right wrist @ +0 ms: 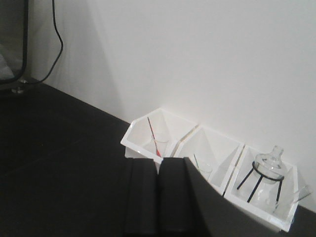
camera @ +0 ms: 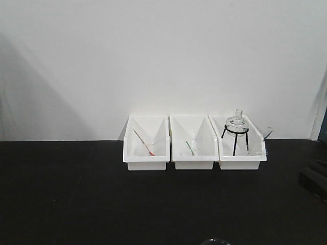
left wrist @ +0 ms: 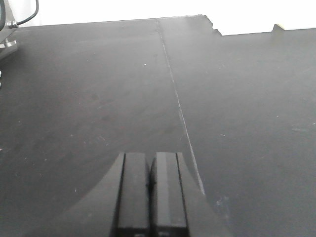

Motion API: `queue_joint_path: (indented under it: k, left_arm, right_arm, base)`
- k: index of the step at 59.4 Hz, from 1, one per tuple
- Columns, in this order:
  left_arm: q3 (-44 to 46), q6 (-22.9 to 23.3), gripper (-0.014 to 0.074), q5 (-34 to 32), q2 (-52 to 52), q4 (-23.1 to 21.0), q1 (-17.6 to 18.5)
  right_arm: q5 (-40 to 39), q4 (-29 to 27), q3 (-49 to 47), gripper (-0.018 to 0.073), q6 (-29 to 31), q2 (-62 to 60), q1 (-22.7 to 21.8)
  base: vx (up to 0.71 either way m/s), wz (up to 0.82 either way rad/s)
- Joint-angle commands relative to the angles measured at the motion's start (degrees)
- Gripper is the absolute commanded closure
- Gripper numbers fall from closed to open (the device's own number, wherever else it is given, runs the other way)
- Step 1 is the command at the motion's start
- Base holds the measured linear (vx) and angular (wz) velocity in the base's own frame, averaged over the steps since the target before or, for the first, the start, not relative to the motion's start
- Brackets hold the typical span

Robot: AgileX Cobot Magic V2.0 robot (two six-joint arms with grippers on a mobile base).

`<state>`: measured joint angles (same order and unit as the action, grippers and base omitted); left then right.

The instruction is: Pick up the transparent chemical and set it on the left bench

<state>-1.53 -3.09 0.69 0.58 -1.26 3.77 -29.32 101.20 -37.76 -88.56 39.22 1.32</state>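
Observation:
Three white bins stand in a row against the wall on a black counter [camera: 76, 194]. In the right bin [camera: 241, 161] a slim translucent pipette leans out over the far right corner. This is the transparent chemical [camera: 267, 131], faint in the front view and clearer in the right wrist view [right wrist: 301, 192]. My right gripper [right wrist: 159, 165] is shut and empty, to the right of the bins. Over bare black top, the left gripper [left wrist: 149, 168] is also shut with nothing in it. The left bench is out of view.
The left bin [camera: 146, 162] holds a red-tipped pipette [camera: 145, 145], the middle bin [camera: 193, 162] a green one [camera: 190, 147]. A glass flask on a black tripod [camera: 236, 130] fills the right bin. My right gripper shows at the front view's right edge. A cable [right wrist: 58, 39] hangs far left.

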Motion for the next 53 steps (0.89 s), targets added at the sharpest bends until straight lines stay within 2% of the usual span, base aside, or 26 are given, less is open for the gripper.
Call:
queue_joint_path:
  k: [1,23,27,29,31,33,36,37,39,42,46,53]
  left_arm:
    - [-0.93,0.45,0.06,-4.49,1.1,-0.04,0.1]
    - [-0.93,0.45,0.06,-4.49,1.1,-0.04,0.1]
    - [-0.93,0.45,0.06,-4.49,1.1,-0.04,0.1]
    - [-0.93,0.45,0.06,-4.49,1.1,-0.04,0.1]
    - [-0.93,0.45,0.06,-4.49,1.1,-0.04,0.1]
    - [-0.93,0.45,0.06,-4.49,1.1,-0.04,0.1]
    - [-0.93,0.45,0.06,-4.49,1.1,-0.04,0.1]
    - [-0.93,0.45,0.06,-4.49,1.1,-0.04,0.1]
    - [-0.93,0.45,0.06,-4.49,1.1,-0.04,0.1]
    - [-0.93,0.45,0.06,-4.49,1.1,-0.04,0.1]
    - [-0.93,0.45,0.06,-4.49,1.1,-0.04,0.1]
    - [-0.93,0.45,0.06,-4.49,1.1,-0.04,0.1]
  right_arm:
    - [0.59,1.12,-1.68,0.0567,-0.36,-2.31,-0.28]
    - [1.48,0.68,-1.56,0.0567,-0.35,-5.25,-0.28]
    - [3.3,-1.61,-1.56,0.0567,0.59,-5.1,-0.28]
    - [5.42,-5.04,-1.41,0.0567,2.78,-4.9,-0.28]
    - [8.79,-10.66,-0.98,0.0567,6.8,-4.74,-0.28]
    - [13.3,-18.14,-0.51,0.0567,11.15,-4.74,-0.28]
    - [19.88,-31.15,0.05,0.0567,20.79,-4.74,-0.28]
    - [22.83,-37.17,0.2,0.0567,25.6,-4.74,-0.28]
    - [26.5,-45.38,0.22,0.0567,32.49,-4.5,-0.28]
    - [33.12,-60.33,0.22,0.0567,47.05,-4.44,-0.28]
    - [38.99,-72.7,0.22,0.0567,63.75,-4.44,-0.28]
    - [44.38,-89.52,0.53,0.0567,83.84,-4.44,-0.28]
  base:
    - [0.0,0.0]
    - [0.0,0.0]
    - [0.0,0.0]
    - [0.0,0.0]
    - [0.0,0.0]
    - [0.0,0.0]
    - [0.0,0.0]
    - [0.0,0.0]
    - [0.0,0.0]
    - [0.0,0.0]
    - [0.0,0.0]
    - [0.0,0.0]
